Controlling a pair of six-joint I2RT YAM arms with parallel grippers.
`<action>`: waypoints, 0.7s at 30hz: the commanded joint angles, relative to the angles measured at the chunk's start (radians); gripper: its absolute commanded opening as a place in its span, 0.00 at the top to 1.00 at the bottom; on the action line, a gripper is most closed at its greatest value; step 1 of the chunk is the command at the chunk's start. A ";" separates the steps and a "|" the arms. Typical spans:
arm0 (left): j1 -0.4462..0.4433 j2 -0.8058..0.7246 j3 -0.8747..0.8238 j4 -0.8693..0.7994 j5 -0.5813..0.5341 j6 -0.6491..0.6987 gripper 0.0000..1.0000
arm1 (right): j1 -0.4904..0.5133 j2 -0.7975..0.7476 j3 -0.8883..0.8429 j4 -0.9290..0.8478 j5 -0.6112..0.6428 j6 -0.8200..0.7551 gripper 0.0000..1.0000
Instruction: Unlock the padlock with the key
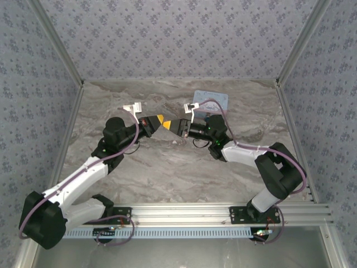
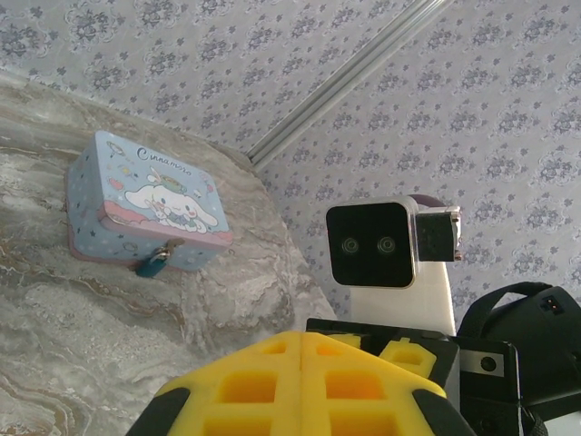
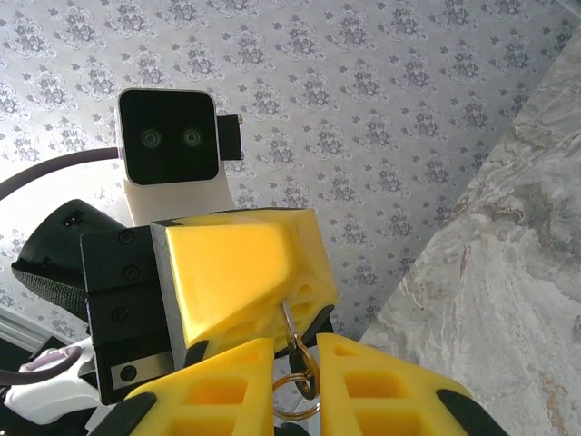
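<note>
- Reading the top view, you have the left gripper (image 1: 160, 120) and the right gripper (image 3: 295, 356) meeting nose to nose above the middle of the marble table (image 1: 167, 173).
- Your left gripper's fingers are pressed together along a single seam. The key (image 3: 288, 325) runs out from their tip, so I judge that gripper to be clamped on the blade.
- The key ring (image 3: 296, 392) hangs in the narrow gap between your right gripper's fingers. I cannot tell whether those fingers are pinching it or merely flanking it.
- The key's long axis lies along the line between the two grippers, blade end toward the left one and ring end toward the right one.
- The padlock (image 2: 152, 263) hangs by its shackle from the front clasp of the Cinnamoroll tin (image 2: 136, 195), with its blue body against the tin's front wall.
- That tin sits toward the far right of the table, behind your right wrist and well apart from the meeting point, so the right arm is the nearer one.
- Your right gripper points away from the tin. To carry the key there, you would have to swing that wrist round to face the padlock.
- The keyhole is too small to make out, so check which face carries it before you line up the blade.
</note>
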 commanded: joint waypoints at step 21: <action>-0.005 0.010 0.071 -0.076 -0.024 0.041 0.51 | -0.018 -0.124 -0.033 -0.287 0.055 -0.178 1.00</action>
